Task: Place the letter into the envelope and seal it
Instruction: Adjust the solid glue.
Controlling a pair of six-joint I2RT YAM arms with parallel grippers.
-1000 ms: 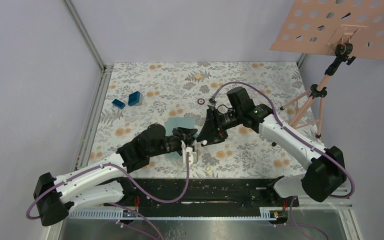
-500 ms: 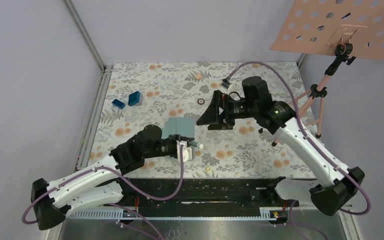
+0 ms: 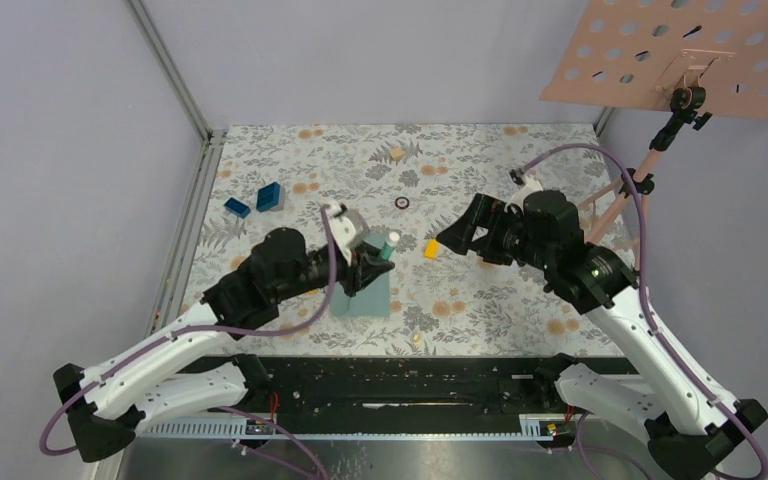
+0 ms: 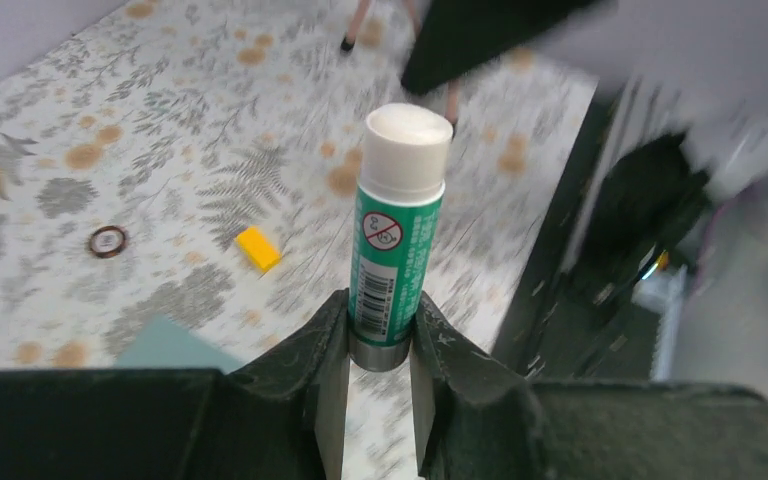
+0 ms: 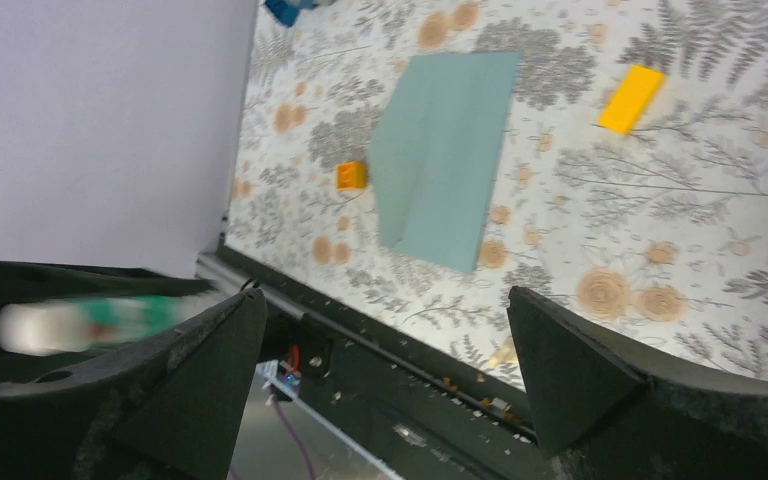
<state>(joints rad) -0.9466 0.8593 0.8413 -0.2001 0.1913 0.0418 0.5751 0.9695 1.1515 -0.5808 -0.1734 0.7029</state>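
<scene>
Left arm [image 3: 270,275] raised, jaws gripping glue stick [image 4: 397,230]; right arm [image 3: 560,240] aloft, jaws wide.

Table [image 3: 520,290] with a floral, fern-patterned cover. Lying on it: the teal envelope [image 3: 365,298], flat, toward the near edge; two blue blocks [image 3: 269,196] at far left, just beside each other; a small dark ring [image 3: 401,203] and a yellow block [image 3: 430,248] mid-table; a tan block [image 3: 397,153] farther back.
</scene>
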